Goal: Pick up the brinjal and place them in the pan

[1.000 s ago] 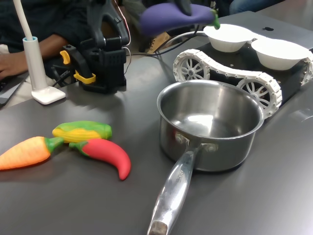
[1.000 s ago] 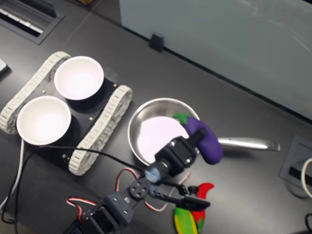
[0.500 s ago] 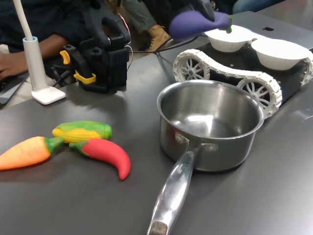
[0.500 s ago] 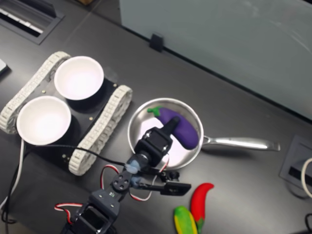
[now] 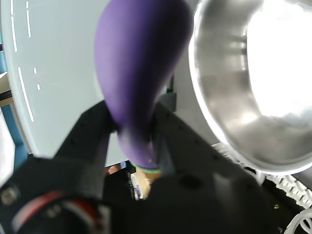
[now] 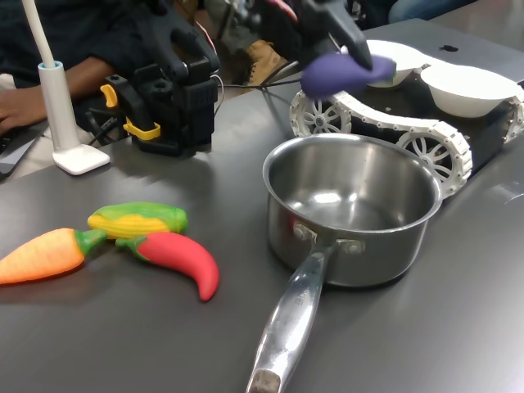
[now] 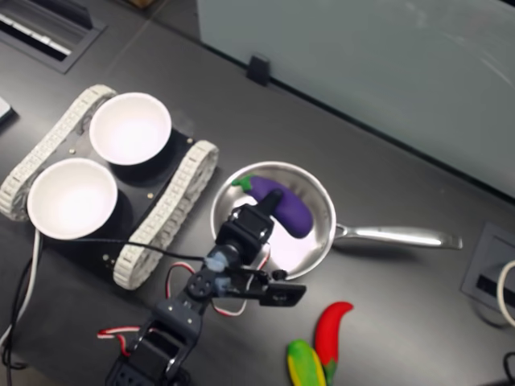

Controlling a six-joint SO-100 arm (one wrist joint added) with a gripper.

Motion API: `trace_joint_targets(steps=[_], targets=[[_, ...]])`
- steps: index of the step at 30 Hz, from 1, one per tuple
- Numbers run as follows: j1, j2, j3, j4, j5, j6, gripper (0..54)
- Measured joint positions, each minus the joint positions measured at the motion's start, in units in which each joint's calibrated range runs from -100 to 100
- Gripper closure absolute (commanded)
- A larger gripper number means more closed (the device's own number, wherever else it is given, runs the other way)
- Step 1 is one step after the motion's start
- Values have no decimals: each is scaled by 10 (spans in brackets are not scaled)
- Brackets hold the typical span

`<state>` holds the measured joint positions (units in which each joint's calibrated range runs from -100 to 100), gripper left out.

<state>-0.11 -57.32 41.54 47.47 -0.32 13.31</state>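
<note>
The brinjal (image 6: 344,72) is deep purple with a green cap and hangs in the air above the pan's far rim. In the second exterior view the brinjal (image 7: 283,209) lies over the pan's inside. My gripper (image 6: 354,57) is shut on it, with one black finger on each side. In the wrist view the brinjal (image 5: 141,73) fills the gap of the gripper (image 5: 134,139), with the pan (image 5: 253,83) just beside it. The steel pan (image 6: 352,237) stands mid-table with nothing in it, its long handle (image 7: 398,236) pointing to the second exterior view's right.
A red chili (image 6: 180,260), a corn toy (image 6: 137,218) and a carrot (image 6: 41,255) lie at the first exterior view's left. Behind the pan a tracked rover (image 6: 385,123) carries two white bowls (image 7: 129,129). A white lamp base (image 6: 74,151) and a person's arm (image 6: 57,82) are at the back left.
My gripper has carried the brinjal lower and toward the first exterior view's right. In the second exterior view it has moved left from the handle side to over the pan's inside.
</note>
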Motion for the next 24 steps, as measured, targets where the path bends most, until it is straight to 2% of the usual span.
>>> trace_joint_targets(steps=[7, 24], targets=[[-12, 14, 24, -14, 2, 19, 536], [-14, 21, 51, -18, 2, 19, 536]])
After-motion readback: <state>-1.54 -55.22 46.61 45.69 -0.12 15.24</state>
